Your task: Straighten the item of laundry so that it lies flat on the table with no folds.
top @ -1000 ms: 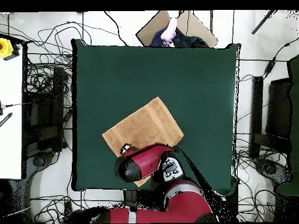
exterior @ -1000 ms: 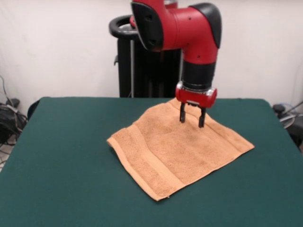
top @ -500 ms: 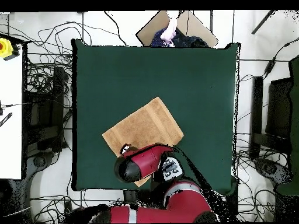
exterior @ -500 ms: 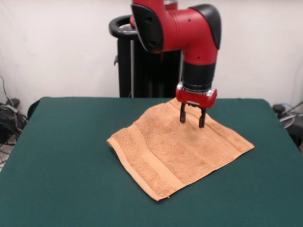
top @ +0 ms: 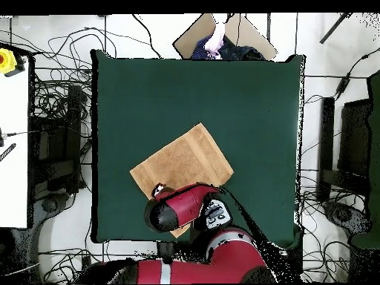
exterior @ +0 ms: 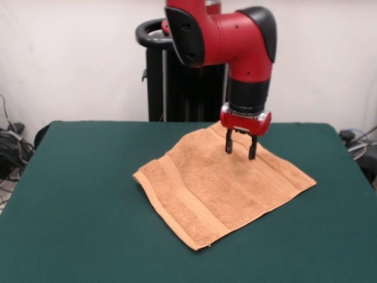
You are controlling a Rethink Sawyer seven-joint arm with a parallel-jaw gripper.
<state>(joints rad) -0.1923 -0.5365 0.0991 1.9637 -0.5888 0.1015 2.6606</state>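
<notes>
The item of laundry (exterior: 221, 183) is a peach terry towel spread out on the dark green table (exterior: 76, 206), turned like a diamond, with a woven band along its front-left edge. It looks mostly flat, with a slight rise near its far corner. My gripper (exterior: 240, 154) hangs just above the towel's far part, open, with nothing between its fingers (exterior: 228, 145). In the overhead view the towel (top: 178, 163) lies below the table's (top: 245, 96) centre, and the red arm (top: 178, 208) covers its lower corner and hides the gripper.
Behind the table stands the black pedestal (exterior: 156, 71). Cables (top: 52, 111) lie on the floor around the table, and a white bench (top: 11, 148) is at the overhead view's left. A cardboard piece and some pale and dark cloth show at that view's top edge.
The arm has shifted very slightly to the right in the front view. The towel has not moved and the gripper stays open.
</notes>
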